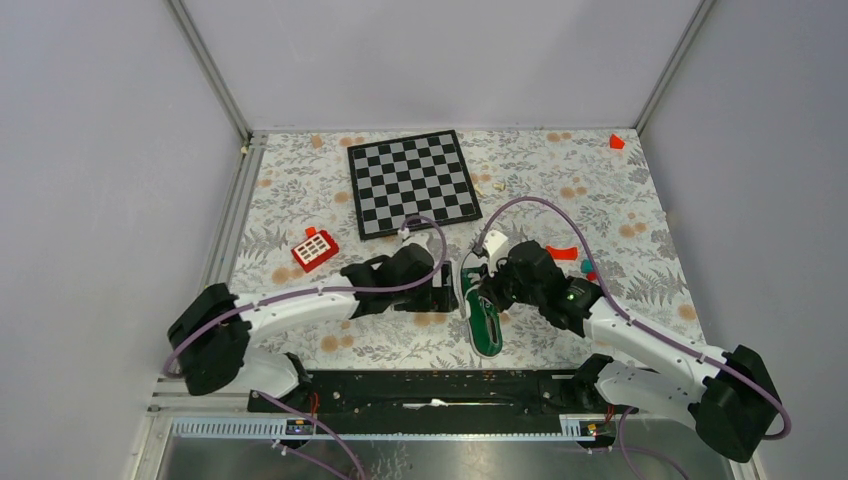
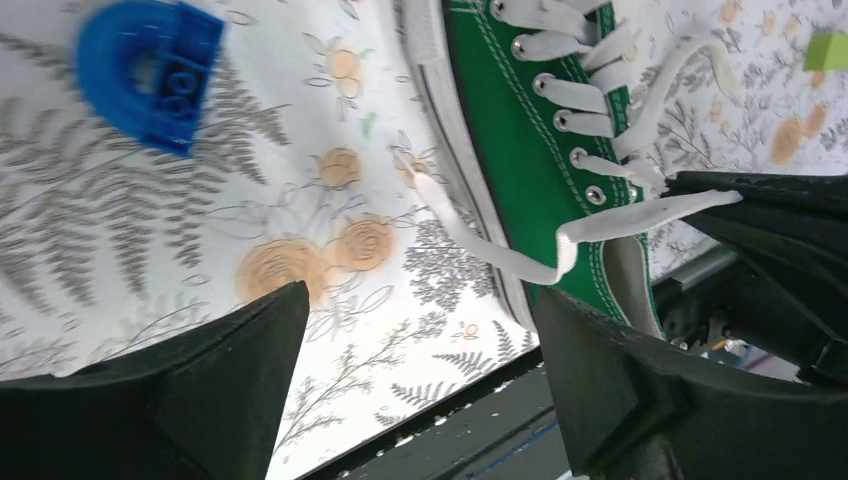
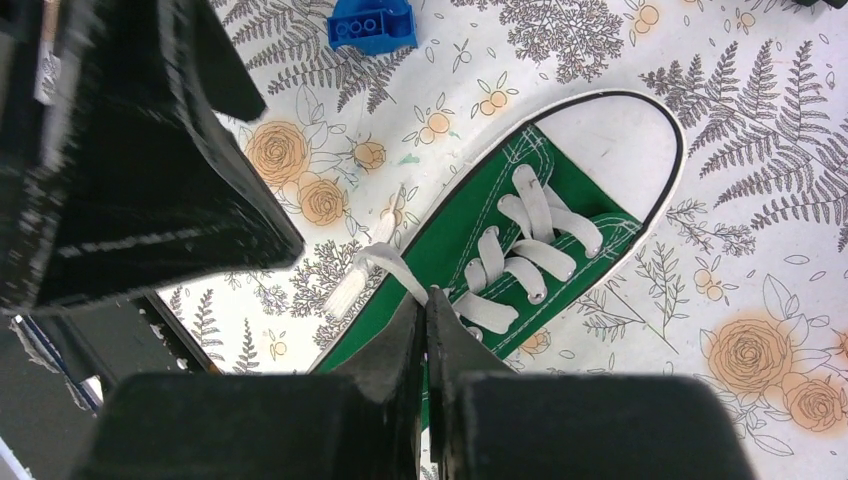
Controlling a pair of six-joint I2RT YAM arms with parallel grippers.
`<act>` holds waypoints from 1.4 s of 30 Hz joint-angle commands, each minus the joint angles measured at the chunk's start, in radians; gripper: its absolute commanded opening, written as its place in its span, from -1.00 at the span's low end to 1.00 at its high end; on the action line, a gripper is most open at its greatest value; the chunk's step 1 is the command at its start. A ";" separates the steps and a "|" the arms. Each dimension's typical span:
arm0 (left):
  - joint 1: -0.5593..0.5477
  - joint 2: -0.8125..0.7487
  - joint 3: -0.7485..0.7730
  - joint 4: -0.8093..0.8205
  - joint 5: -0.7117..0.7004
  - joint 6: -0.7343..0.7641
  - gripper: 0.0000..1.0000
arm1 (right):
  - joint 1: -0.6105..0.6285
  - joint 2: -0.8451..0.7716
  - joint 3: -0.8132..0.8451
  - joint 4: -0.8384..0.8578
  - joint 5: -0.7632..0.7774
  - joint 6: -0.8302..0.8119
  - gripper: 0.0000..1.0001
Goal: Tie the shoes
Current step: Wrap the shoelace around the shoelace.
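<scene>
The shoe (image 1: pixel 483 318) is a small green sneaker lying on the flowered table, white toe cap pointing away from the arm bases. My right gripper (image 3: pixel 428 298) is shut on a white lace (image 3: pixel 385 262) just above the top eyelets. In the left wrist view that lace (image 2: pixel 640 213) runs from the right gripper (image 2: pixel 745 196) across the shoe's side (image 2: pixel 520 130), and its free end rests on the table. My left gripper (image 2: pixel 420 292) hangs just left of the shoe, jaws wide apart with nothing between them. Its black body (image 3: pixel 140 160) fills the right wrist view's upper left.
A chessboard (image 1: pixel 413 184) lies behind the shoe and a red toy (image 1: pixel 314 250) at the left. A blue brick (image 2: pixel 150 75) sits near the left gripper, a green block (image 2: pixel 828 48) beyond the shoe. Red pieces (image 1: pixel 562 253) lie to the right. The table's near edge (image 2: pixel 480 385) runs just below the shoe's heel.
</scene>
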 commanded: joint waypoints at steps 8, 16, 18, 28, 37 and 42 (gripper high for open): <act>-0.020 -0.253 -0.148 0.227 -0.262 0.153 0.53 | -0.021 0.002 0.062 -0.029 -0.017 0.095 -1.00; -0.158 -0.223 -0.331 0.738 -0.252 0.369 0.61 | -0.037 0.018 0.092 -0.055 -0.028 0.159 -1.00; -0.203 -0.186 -0.312 0.778 -0.282 0.437 0.64 | -0.043 0.017 0.094 -0.056 -0.033 0.172 -1.00; -0.255 -0.077 -0.298 0.909 -0.298 0.467 0.56 | -0.056 0.024 0.109 -0.071 -0.066 0.196 -1.00; -0.271 -0.010 -0.254 0.928 -0.297 0.465 0.60 | -0.061 0.023 0.119 -0.072 -0.057 0.226 -1.00; -0.271 0.044 -0.242 0.977 -0.298 0.479 0.54 | -0.063 0.028 0.130 -0.081 -0.061 0.241 -1.00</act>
